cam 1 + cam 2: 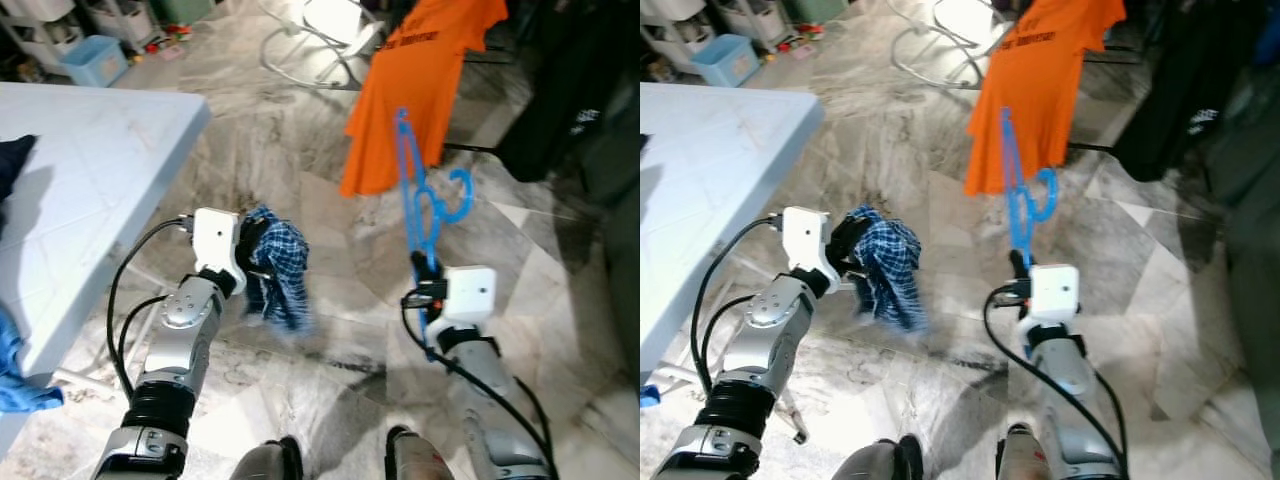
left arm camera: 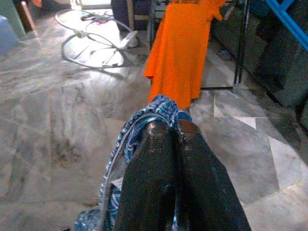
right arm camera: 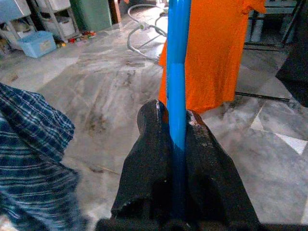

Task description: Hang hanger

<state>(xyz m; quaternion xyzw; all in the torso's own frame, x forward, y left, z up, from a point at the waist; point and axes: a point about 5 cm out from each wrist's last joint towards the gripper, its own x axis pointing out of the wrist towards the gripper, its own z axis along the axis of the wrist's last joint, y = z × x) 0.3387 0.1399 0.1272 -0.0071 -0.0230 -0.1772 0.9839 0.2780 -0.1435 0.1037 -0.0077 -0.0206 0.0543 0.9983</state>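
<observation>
Layout. Left gripper [image 1: 256,252] grips a bunched shirt [image 1: 277,266] hanging below it; a table [image 1: 90,170] stands to its left. Right gripper [image 1: 425,268] clamps a hanger [image 1: 420,195] rising ahead of it. A hung T-shirt [image 1: 420,75] lies beyond both, above the floor [image 1: 260,140].

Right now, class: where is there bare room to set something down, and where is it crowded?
Free: the white table between the dark cloth and its far corner; the marble floor between table and orange shirt. Crowded: straight ahead, where the left gripper clamps the plaid cloth and the right gripper the hanger.
</observation>
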